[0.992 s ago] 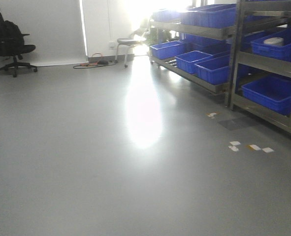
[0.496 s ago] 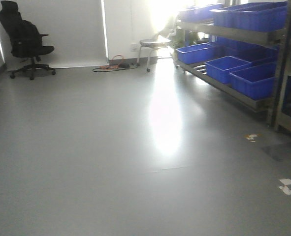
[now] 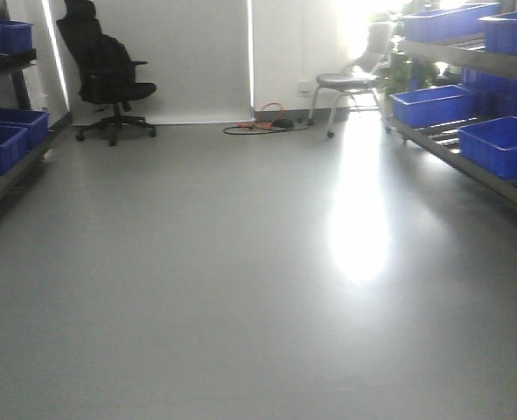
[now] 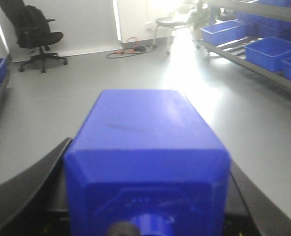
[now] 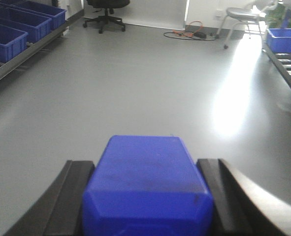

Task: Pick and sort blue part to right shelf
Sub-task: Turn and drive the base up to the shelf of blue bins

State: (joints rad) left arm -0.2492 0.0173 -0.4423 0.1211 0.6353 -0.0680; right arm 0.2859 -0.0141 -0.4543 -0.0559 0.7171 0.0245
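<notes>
A blue part fills the left wrist view, held between the black fingers of my left gripper, which is shut on it. In the right wrist view, my right gripper is shut on a second blue part, with its black fingers pressed against the part's sides. The right shelf runs along the right edge of the front view and carries blue bins. It also shows as the right shelf in the left wrist view. Both grippers hang over the grey floor, well away from the shelf.
A second rack with blue bins lines the left wall. A black office chair, a grey chair and orange cables are at the far wall. Bright glare lies on the floor.
The front view has swung left. The right shelf slid to the right edge, the office chair moved toward the middle, and the left rack came into view.
</notes>
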